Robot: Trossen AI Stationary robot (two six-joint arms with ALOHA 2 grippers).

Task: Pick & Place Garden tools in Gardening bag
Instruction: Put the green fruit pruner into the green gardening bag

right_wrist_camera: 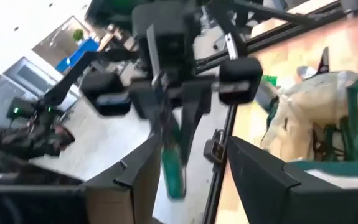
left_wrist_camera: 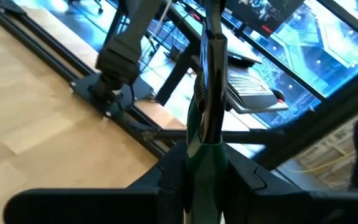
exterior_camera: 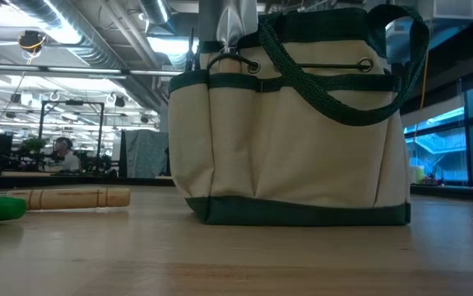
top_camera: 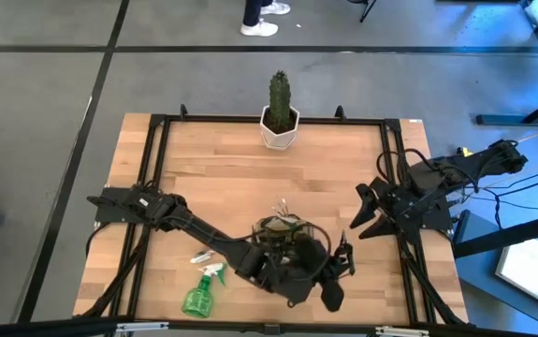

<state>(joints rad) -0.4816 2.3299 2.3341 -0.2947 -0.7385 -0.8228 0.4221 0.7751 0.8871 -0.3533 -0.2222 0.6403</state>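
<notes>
The tan and green gardening bag (top_camera: 283, 234) stands near the table's near edge, largely under my left arm; the low view shows it close up (exterior_camera: 294, 123). My left gripper (top_camera: 341, 264) is just right of the bag, shut on a slim tool with a green part (left_wrist_camera: 202, 152), which also shows in the right wrist view (right_wrist_camera: 174, 168). A green spray bottle (top_camera: 200, 292) and a small trowel (top_camera: 203, 256) lie left of the bag. My right gripper (top_camera: 364, 215) is open and empty at the table's right side, its fingers about half spread. My left gripper pinches the tool's green part (left_wrist_camera: 198, 163) between its two fingers. The tool lies along the fingers, and its dark slim end (left_wrist_camera: 213, 68) sticks out past them toward the table's right side. It is lifted clear of the table.
A green cactus in a white pot (top_camera: 280, 120) stands at the far edge's middle. A wooden handle (exterior_camera: 71, 197) lies on the table left of the bag. A dark frame rail (top_camera: 395, 168) runs along the table's edges. Bare wood lies between bag and cactus.
</notes>
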